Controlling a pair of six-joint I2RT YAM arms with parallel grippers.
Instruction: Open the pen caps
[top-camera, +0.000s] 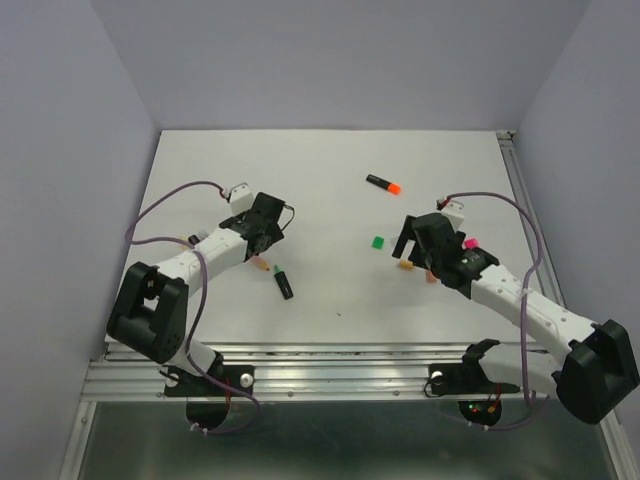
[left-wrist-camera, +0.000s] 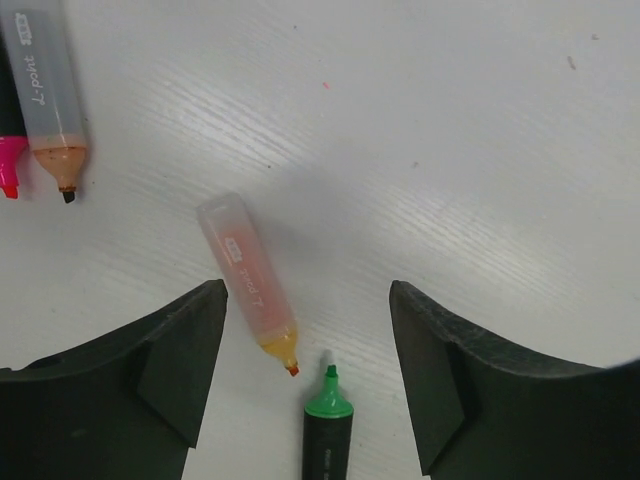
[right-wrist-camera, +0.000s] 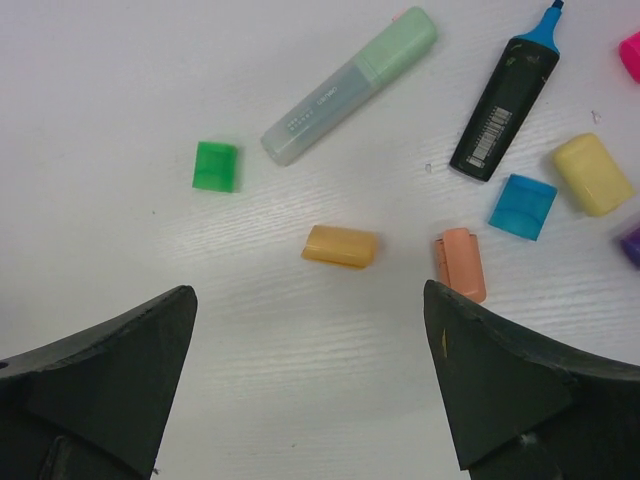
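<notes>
Orange cap (right-wrist-camera: 340, 246) is lying beneath the right hand (right-wrist-camera: 308, 298), an uncapped orange barrel (left-wrist-camera: 245, 270) beneath the left hand (left-wrist-camera: 305, 292); both hands are gaping apart, empty, likely sorting caps from barrels.

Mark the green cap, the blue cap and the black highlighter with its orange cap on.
Green cap (right-wrist-camera: 216, 166): right wrist view, its top face.
Blue cap (right-wrist-camera: 522, 206): right wrist view, its top face.
Black highlighter (top-camera: 378, 181): top view, its barrel.

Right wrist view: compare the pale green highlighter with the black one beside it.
The pale green highlighter has a translucent barrel; the black highlighter is opaque and carries a barcode. The black highlighter shows a bare blue tip; the pale green highlighter shows none, so it seems capped. Both lie flat, slanting alike.
</notes>
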